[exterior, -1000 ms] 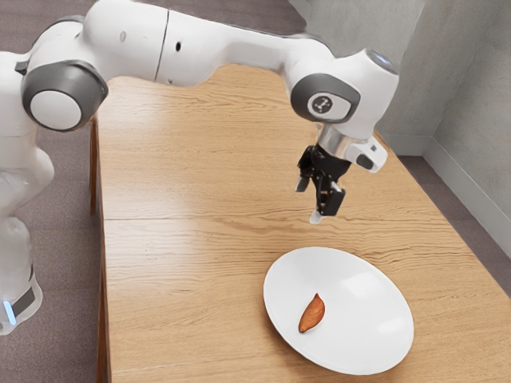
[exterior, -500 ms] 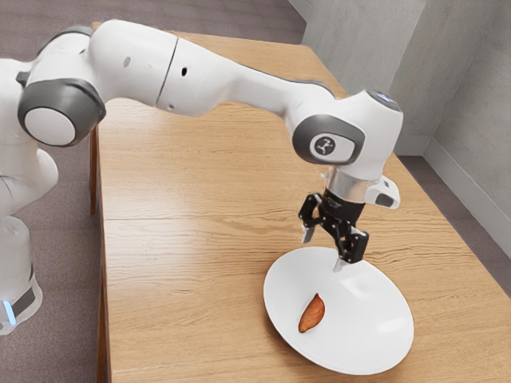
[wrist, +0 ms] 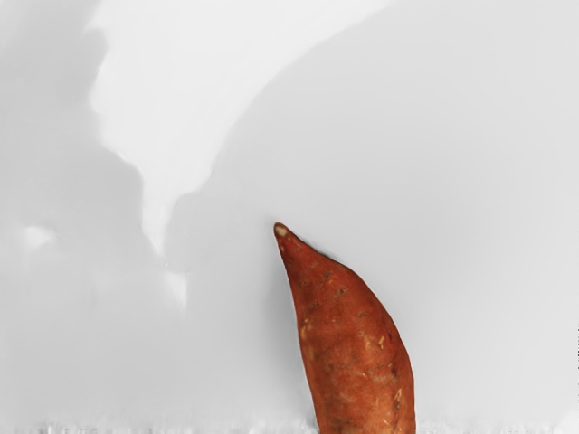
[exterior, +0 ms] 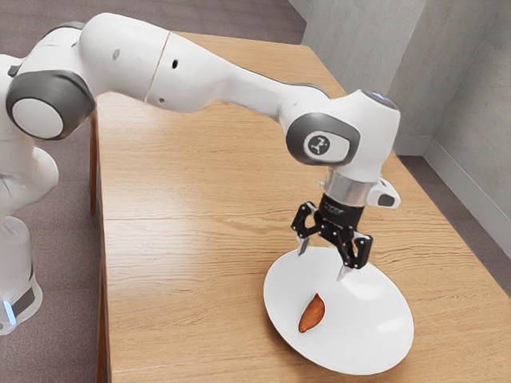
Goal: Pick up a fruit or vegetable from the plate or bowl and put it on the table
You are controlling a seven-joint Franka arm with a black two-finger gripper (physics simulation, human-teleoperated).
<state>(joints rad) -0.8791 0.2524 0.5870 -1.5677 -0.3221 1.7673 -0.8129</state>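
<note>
In the exterior view my gripper (exterior: 323, 262) hangs over the far part of the white plate, its two fingers spread wide with nothing between them. An orange-brown sweet potato (exterior: 312, 313) lies on the white plate (exterior: 367, 307), toward the rim at the exterior view's left, lower than the fingertips and apart from them. The wrist view has the sweet potato (wrist: 355, 348) with its pointed end and mottled skin, resting on the pale plate surface (wrist: 488, 181); its other end is cut off by the picture's edge.
The wooden table (exterior: 184, 263) extends around the plate, with its long edge toward the arm's base at the exterior view's left. A grey wall (exterior: 463, 104) stands beyond the table at the exterior view's right.
My gripper has come down from above the table to over the plate and has turned, its fingers staying apart. The sweet potato and plate have not moved.
</note>
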